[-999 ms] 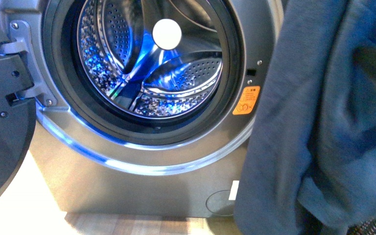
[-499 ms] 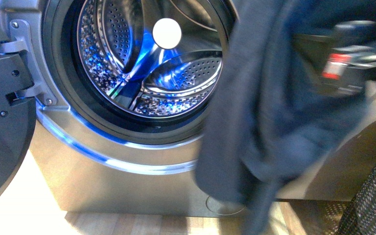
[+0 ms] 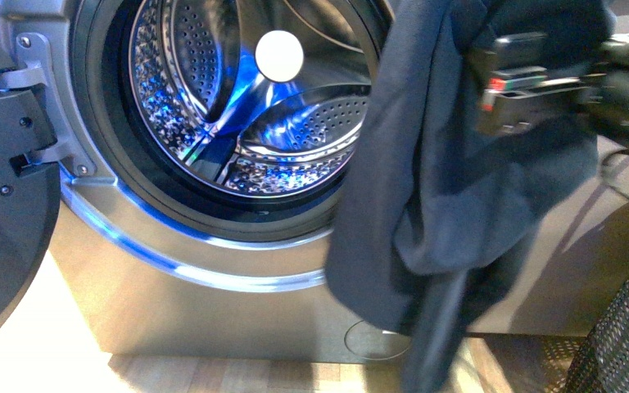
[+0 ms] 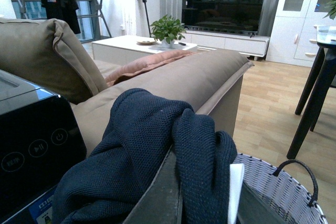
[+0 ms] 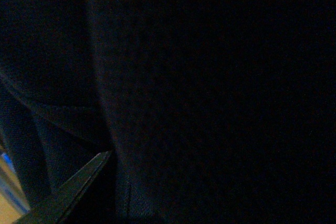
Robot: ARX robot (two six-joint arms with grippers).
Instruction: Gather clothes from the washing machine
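Note:
The clothes (image 3: 434, 180), dark navy fabric, hang in front of the right edge of the washing machine's (image 3: 213, 303) porthole, reaching down to the floor line. The steel drum (image 3: 246, 123) shows no fabric in it. In the left wrist view my left gripper (image 4: 202, 182) is shut on the clothes (image 4: 136, 140), with a white tag (image 4: 235, 192) beside one finger. A black arm part (image 3: 540, 82) with a red light sits among the fabric at upper right; I cannot tell whose it is. The right wrist view is dark.
The machine's open door (image 3: 0, 205) stands at the far left. A woven basket (image 3: 622, 344) is at the lower right; in the left wrist view (image 4: 283, 192) it lies below the held clothes. The machine's black control panel (image 4: 31, 150) and a sofa (image 4: 173, 82) are close by.
The clothes swung left from the right edge, now covering the orange sticker. The black arm part came into view at upper right. More of the basket became visible at lower right.

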